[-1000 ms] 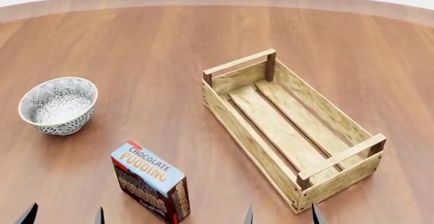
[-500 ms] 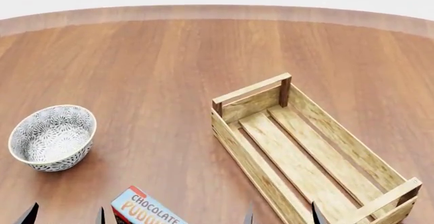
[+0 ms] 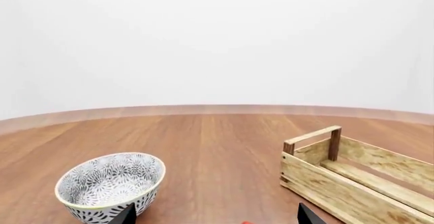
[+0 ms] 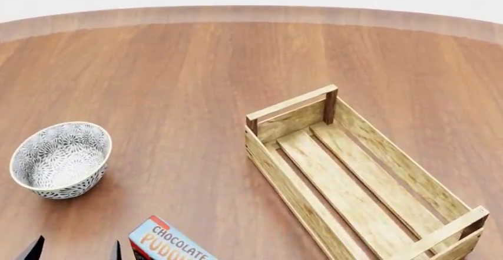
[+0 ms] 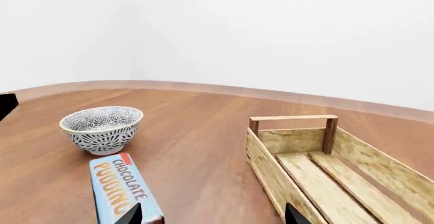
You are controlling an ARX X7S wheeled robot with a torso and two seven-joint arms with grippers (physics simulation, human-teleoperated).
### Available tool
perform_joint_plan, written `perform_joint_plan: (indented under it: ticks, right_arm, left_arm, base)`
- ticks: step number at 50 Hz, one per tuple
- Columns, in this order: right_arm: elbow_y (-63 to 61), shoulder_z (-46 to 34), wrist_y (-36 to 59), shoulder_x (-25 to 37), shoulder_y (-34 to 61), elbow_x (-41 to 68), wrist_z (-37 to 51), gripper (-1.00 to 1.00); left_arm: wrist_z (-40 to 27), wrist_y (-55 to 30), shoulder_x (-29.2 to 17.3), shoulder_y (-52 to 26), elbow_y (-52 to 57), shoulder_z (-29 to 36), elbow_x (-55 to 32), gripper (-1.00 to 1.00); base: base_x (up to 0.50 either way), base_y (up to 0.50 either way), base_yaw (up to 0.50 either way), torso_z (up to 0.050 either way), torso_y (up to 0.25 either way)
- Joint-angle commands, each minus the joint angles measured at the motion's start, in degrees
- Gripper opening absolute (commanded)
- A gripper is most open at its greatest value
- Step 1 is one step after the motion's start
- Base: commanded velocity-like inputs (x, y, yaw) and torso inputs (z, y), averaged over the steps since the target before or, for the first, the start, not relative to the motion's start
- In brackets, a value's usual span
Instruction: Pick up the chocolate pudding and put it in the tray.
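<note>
You had the pudding box (image 4: 167, 243) standing near the table's near edge, left of centre, only its top face showing at the bottom of the head view; in the right wrist view (image 5: 124, 192) it stood upright w/ the lettered face up, close in front of that gripper. Nothing was touching it, so the pick hadn't begun. The crate (image 4: 357, 184) sat to the right, angled so one end pointed far-left and the other near-right, w/ nothing inside, slats bare; well apart from the box, which I'd judge left you room to lift and carry across w/o clipping the near handle bar. The bowl (image 4: 59, 160) sat further left and a bit farther back, apart from both, not in the carry path. Left gripper (image 4: 75, 250): only two dark tips showed at the bottom edge, spread apart, so it read as open and holding nothing. Right gripper (image 5: 211, 215): not visible in the head view; its wrist cam showed two dark tips w/ a wide gap, also open, nothing btwn them. The box sat closer to the left tips, but the right arm had turned toward it, so prob. the right arm was better placed for the grab.
</note>
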Motion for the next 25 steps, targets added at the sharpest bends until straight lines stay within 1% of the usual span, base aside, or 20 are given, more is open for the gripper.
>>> perform_joint_plan:
  ticks: [1,4,11,16,25]
  right_arm:
    - [8.2,-1.1,-8.2,1.9,-2.2,2.2,-6.6,1.00]
    - [10.4,-1.3,-9.7,1.8,-2.0,0.3,-6.2,1.00]
    - [13.6,-2.1,-11.7,0.9,-1.7,1.7,-8.1,1.00]
    - [15.1,-3.5,-10.8,0.3,-0.6,0.5,-8.3,1.00]
    - [20.0,-5.5,-10.0,-1.9,3.9,0.6,-10.0,1.00]
  left_arm:
    - [-0.6,-0.3,-0.6,0.3,1.1,0.2,-0.7,1.00]
    - [-0.6,0.0,-0.8,0.3,0.8,0.3,-0.9,1.00]
    - [-0.9,0.1,-0.9,0.0,0.4,0.7,-0.9,1.00]
    - [-1.0,0.1,-1.1,-0.1,0.2,1.1,-0.8,1.00]
    - [-1.3,-0.2,-1.4,-0.2,0.4,1.5,-1.1,1.00]
  base:
    - [0.00,0.00,0.00,0.000,0.000]
    - [0.00,0.00,0.00,0.000,0.000]
    - [0.00,0.00,0.00,0.000,0.000]
    - [0.00,0.00,0.00,0.000,0.000]
    - [0.00,0.00,0.00,0.000,0.000]
